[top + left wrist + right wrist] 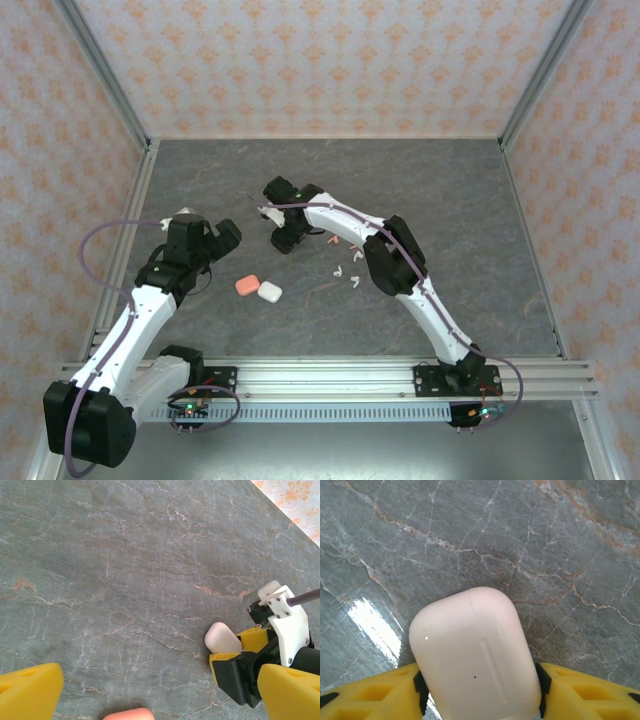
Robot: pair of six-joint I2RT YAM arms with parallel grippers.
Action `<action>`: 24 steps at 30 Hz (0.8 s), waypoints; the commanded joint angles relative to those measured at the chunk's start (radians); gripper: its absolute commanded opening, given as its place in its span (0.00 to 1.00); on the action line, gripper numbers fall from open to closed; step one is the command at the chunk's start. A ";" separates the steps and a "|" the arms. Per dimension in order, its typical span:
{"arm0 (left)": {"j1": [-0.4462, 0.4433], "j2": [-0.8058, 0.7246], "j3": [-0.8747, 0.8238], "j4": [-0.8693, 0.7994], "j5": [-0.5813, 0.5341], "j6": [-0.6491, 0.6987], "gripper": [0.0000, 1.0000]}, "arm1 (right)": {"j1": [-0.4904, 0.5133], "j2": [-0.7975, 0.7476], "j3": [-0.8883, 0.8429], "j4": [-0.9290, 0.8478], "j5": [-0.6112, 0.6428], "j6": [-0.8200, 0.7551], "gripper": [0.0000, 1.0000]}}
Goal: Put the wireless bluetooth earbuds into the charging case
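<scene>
The right gripper (479, 682) pinches a white case (472, 640) (left of centre in the top view). The left gripper (160, 697) is spread; the earbuds (355, 281) lie loose on the table (450, 200), just right of centre.

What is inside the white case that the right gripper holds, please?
Its inside is hidden: the white case is closed in the right gripper, with just its smooth outer shell visible.
</scene>
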 commanded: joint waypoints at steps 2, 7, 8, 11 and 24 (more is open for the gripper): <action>0.009 0.002 -0.012 0.010 0.015 -0.003 1.00 | -0.002 -0.015 -0.029 -0.030 0.021 0.002 0.49; 0.009 -0.001 0.013 0.036 0.104 0.030 1.00 | -0.002 -0.152 -0.164 0.105 0.044 0.005 0.45; 0.009 -0.003 0.021 0.039 0.122 0.038 1.00 | -0.002 -0.179 -0.185 0.121 0.054 0.004 0.45; 0.010 -0.011 0.048 0.051 0.187 0.059 1.00 | -0.006 -0.274 -0.247 0.163 0.073 -0.001 0.44; -0.034 0.047 0.230 0.174 0.635 0.118 0.94 | -0.040 -0.884 -0.778 0.487 0.088 -0.193 0.44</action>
